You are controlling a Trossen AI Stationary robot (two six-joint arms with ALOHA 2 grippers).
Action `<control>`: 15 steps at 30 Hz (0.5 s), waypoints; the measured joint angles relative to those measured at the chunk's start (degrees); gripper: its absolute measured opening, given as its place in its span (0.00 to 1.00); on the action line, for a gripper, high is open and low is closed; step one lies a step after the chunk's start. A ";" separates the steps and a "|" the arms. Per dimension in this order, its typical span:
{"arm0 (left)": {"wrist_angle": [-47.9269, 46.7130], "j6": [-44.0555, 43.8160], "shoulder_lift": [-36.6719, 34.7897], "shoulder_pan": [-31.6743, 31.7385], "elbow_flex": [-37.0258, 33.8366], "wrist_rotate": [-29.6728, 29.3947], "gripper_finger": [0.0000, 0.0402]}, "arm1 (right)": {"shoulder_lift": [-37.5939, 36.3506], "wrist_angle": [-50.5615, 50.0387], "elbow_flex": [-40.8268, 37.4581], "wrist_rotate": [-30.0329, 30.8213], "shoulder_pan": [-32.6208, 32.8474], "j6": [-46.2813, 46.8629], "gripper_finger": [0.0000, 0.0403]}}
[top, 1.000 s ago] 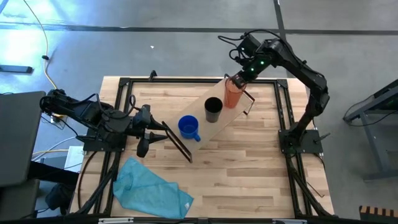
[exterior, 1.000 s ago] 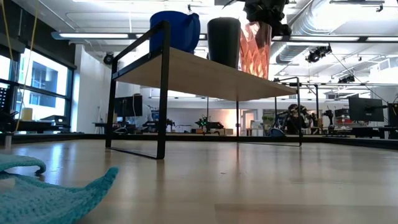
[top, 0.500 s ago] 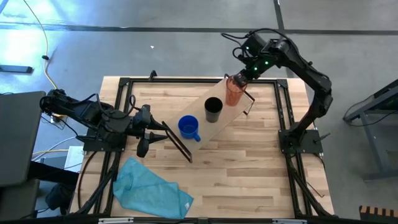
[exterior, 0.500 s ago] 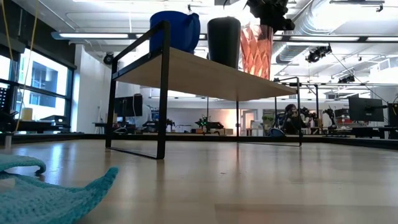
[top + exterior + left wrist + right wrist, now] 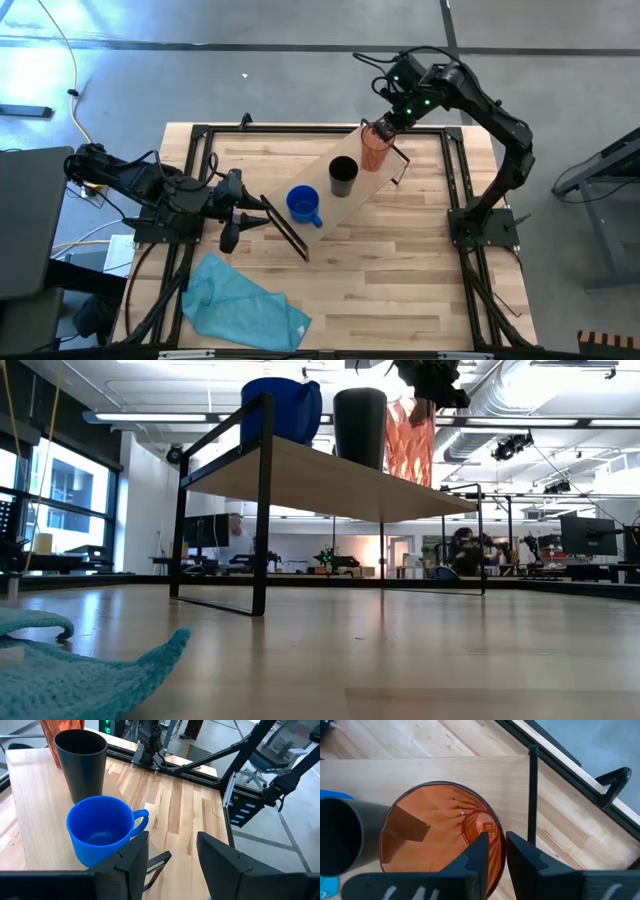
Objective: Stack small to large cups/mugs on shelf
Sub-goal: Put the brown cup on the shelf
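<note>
Cups stand in a row on the shelf, which lies slantwise on the slatted table. Off the shelf's left end waits the left gripper, its fingers apart around nothing, the blue mug just ahead of it. On the shelf, the mug stands nearest that end, the black cup next at the middle, and the orange tumbler at the far right end. The right gripper straddles the tumbler's rim, fingers close together, holding nothing.
</note>
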 joint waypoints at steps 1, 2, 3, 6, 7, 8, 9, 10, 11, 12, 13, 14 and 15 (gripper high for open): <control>-0.01 0.00 0.00 -0.02 0.01 0.02 0.39 | 0.00 -0.04 0.00 -0.02 0.02 0.04 0.14; -0.01 0.00 0.00 -0.02 0.00 0.04 0.39 | 0.00 -0.06 0.00 -0.04 0.02 0.21 0.14; 0.00 0.00 0.00 -0.02 0.01 0.08 0.39 | 0.00 -0.05 0.00 -0.04 0.02 0.34 0.14; -0.02 -0.02 0.00 -0.01 0.02 0.15 0.39 | 0.00 -0.06 0.00 -0.04 0.01 0.42 0.14; -0.02 -0.02 0.00 -0.01 0.00 0.15 0.39 | 0.00 -0.06 0.00 -0.04 0.01 0.42 0.14; -0.02 -0.02 0.00 0.00 0.00 0.16 0.39 | 0.00 -0.06 0.00 -0.04 0.00 0.42 0.14; -0.02 -0.02 0.00 -0.01 0.01 0.16 0.39 | 0.00 -0.06 0.00 -0.04 0.00 0.42 0.14; -0.05 -0.02 0.00 -0.02 0.00 0.17 0.39 | 0.05 -0.06 0.00 -0.06 0.00 0.45 0.14; -0.07 -0.02 0.00 -0.02 0.02 0.17 0.39 | 0.12 -0.07 0.00 -0.06 0.00 0.62 0.14; -0.08 -0.02 0.00 -0.01 0.00 0.17 0.39 | 0.18 -0.09 0.00 -0.11 0.00 0.80 0.14; -0.13 -0.04 0.00 0.00 0.00 0.17 0.39 | 0.22 -0.09 0.00 -0.11 0.00 0.94 0.14; -0.18 -0.07 0.00 -0.01 0.00 0.17 0.39 | 0.22 -0.09 0.00 -0.13 0.00 1.05 0.14; -0.30 -0.14 0.00 -0.01 0.01 0.17 0.39 | 0.22 -0.09 0.00 -0.13 0.00 1.25 0.14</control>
